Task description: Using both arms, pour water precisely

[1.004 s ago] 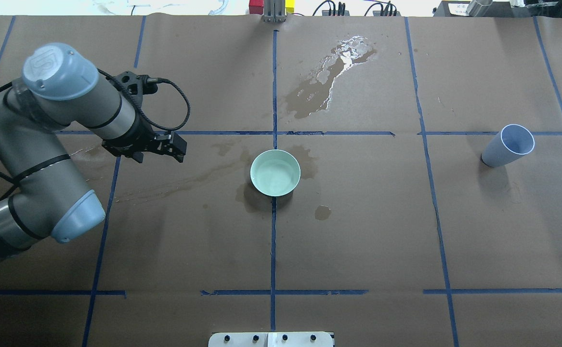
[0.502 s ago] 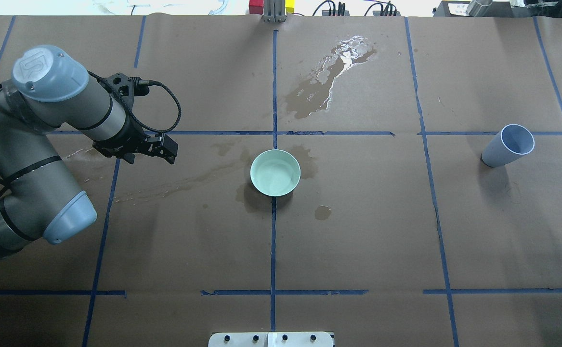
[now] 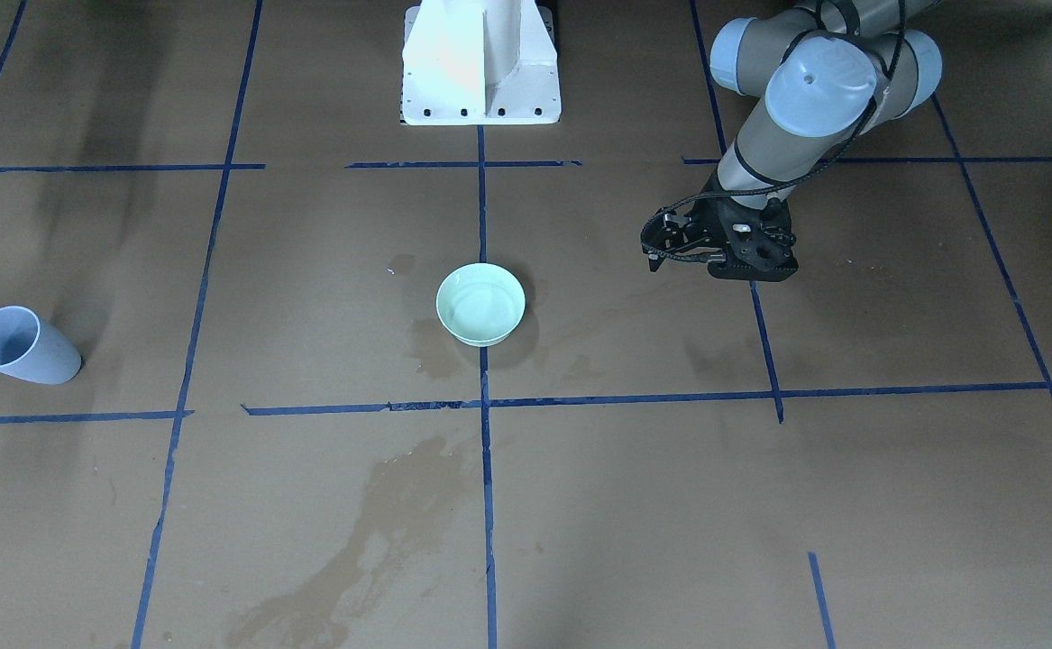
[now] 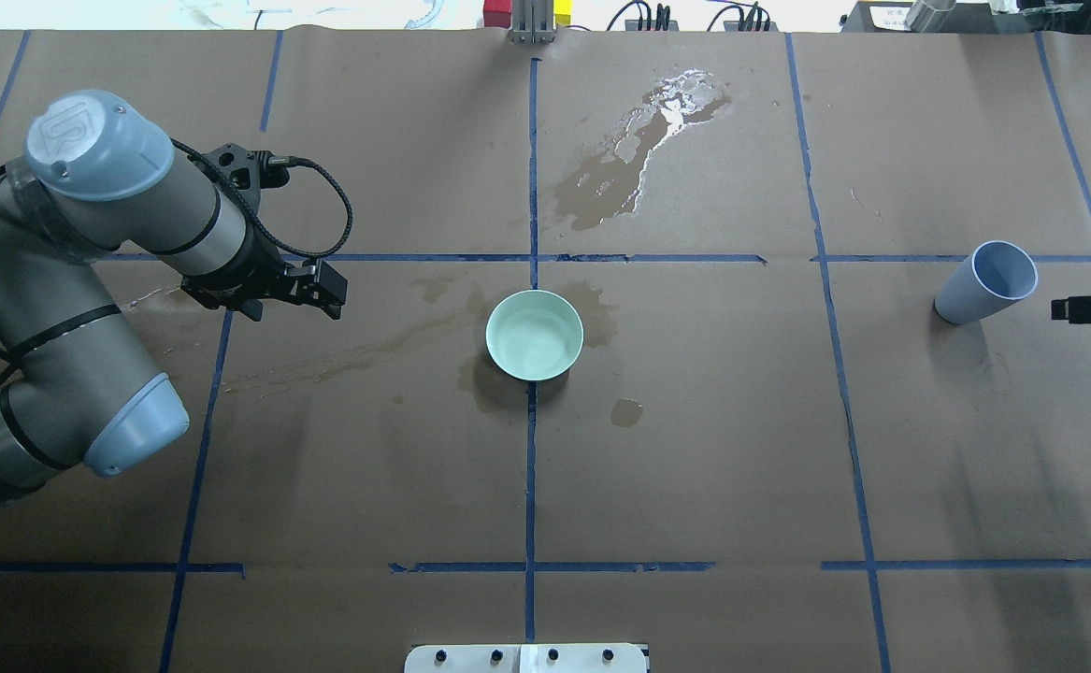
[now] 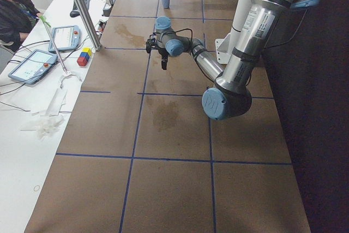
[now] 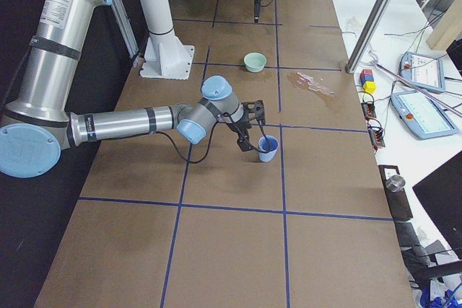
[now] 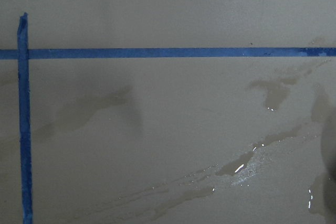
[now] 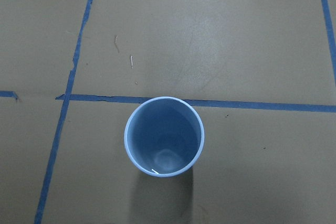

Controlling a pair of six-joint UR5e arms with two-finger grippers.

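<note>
A mint-green bowl (image 4: 534,335) stands at the table's middle, also in the front view (image 3: 480,305); faint glints inside it suggest shallow clear water. A pale blue cup (image 4: 986,283) stands upright at the right and fills the right wrist view (image 8: 164,136); I cannot tell whether it holds water. My left gripper (image 4: 325,290) hangs left of the bowl, well apart from it, fingers wide open and empty. My right gripper (image 4: 1069,308) reaches in from the right edge, just right of the cup and not touching it. Its jaws are wide open.
A wet, glinting spill (image 4: 638,159) lies on the brown paper behind the bowl. Darker stains (image 4: 626,411) surround the bowl, and wet streaks (image 7: 241,166) lie under my left wrist. Blue tape lines grid the table. The white pedestal (image 3: 480,63) stands at the robot's side.
My left arm drew back a little to the left, away from the bowl, then held still. My right gripper came in from the right edge toward the cup.
</note>
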